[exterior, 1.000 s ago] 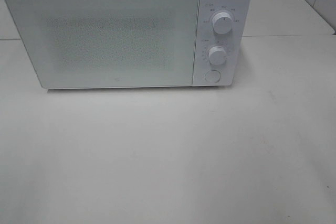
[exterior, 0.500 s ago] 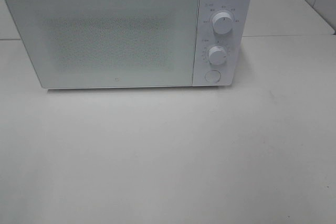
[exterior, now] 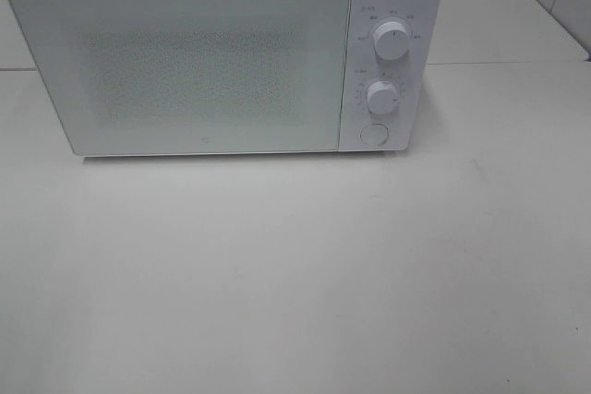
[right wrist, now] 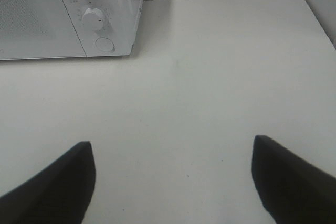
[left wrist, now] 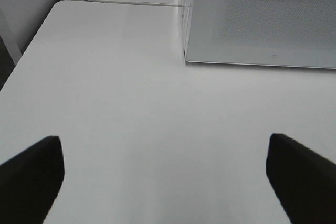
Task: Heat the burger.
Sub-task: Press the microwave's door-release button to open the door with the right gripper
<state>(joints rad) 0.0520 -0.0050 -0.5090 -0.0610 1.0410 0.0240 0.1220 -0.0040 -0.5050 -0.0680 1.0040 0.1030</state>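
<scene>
A white box-shaped microwave oven (exterior: pixel 203 62) stands at the far side of the pale, matte white table (exterior: pixel 295 274), its front facing the exterior high camera. Its wide door (exterior: pixel 185 66) is shut and sits flush with the body. The door's speckled grey window shows nothing of the inside. To the right of the door is a narrow control panel with a round white upper knob (exterior: pixel 391 41), a round white lower knob (exterior: pixel 382 97) below it, and a flat round white button (exterior: pixel 372 134) at the bottom.

The burger shows in none of the views, so where it lies cannot be told.

The left tool (left wrist: pixel 164 145) hangs over bare table in front of the microwave's left corner, well apart from it. Its two dark fingers (left wrist: pixel 31 177) are spread wide, and only the table surface is between them. The right tool (right wrist: pixel 170 142) hangs over the table in front of the control panel side, also well apart from the oven. Its dark fingers (right wrist: pixel 58 182) are set wide and hold nothing. Neither tool touches the microwave or the table.
</scene>
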